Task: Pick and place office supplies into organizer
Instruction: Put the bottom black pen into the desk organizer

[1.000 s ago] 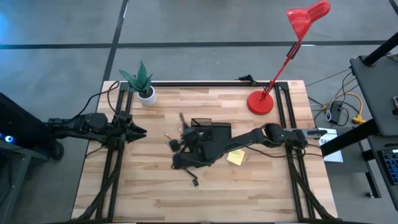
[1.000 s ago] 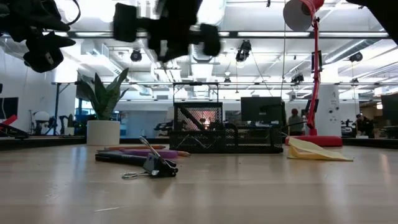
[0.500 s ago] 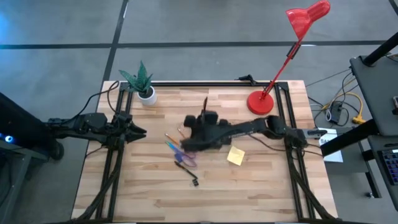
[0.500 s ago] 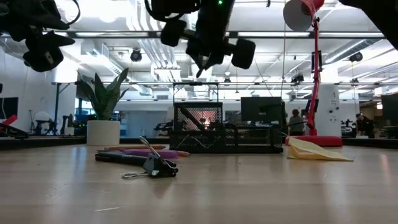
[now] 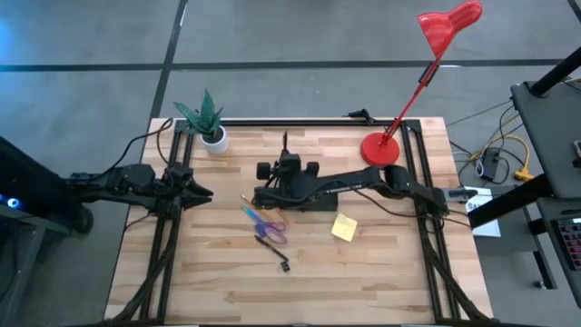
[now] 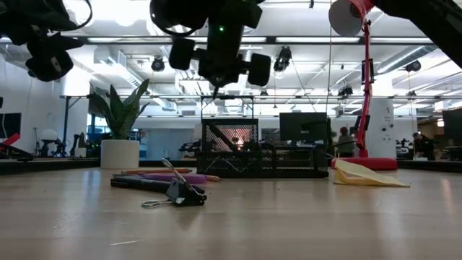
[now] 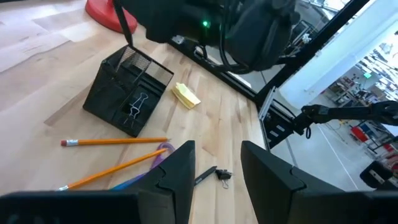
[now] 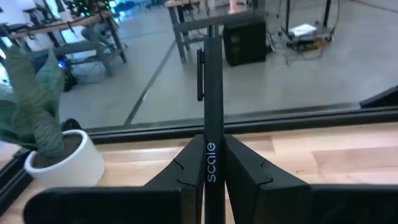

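While the right gripper (image 8: 211,180) holds a dark pen (image 8: 211,106) pinched between its jaws, the step in hand looks to be dropping that pen into the organizer (image 7: 127,87). In the high view the right gripper (image 5: 287,169) hangs over the organizer, which sits near the middle of the desk (image 5: 381,272), and the pen sticks out past the fingers toward the desk's far edge. The jaws are nearly closed, with only the pen's thin barrel between them.

To do this well, the pen's lower end should be centred over the taller mesh section before the jaws let go, since the opening is narrow and a pen that lands on the rim would likely tip out onto the wood. Bringing the pen closer to upright and lowering it until the tip is inside the walls would make the release safer; dropping from height risks a bounce. The left wrist view shows a black clip (image 7: 135,107) already lying in a low compartment, so the pen should go into the tall part instead.

The left gripper (image 7: 214,171) waits at the desk's left side, its jaws partly open and empty. Two orange pencils (image 7: 115,142), the purple-handled scissors (image 5: 270,223), another clip (image 5: 285,264) and the yellow sticky-note pad (image 5: 343,228) lie on the desk, not yet collected.
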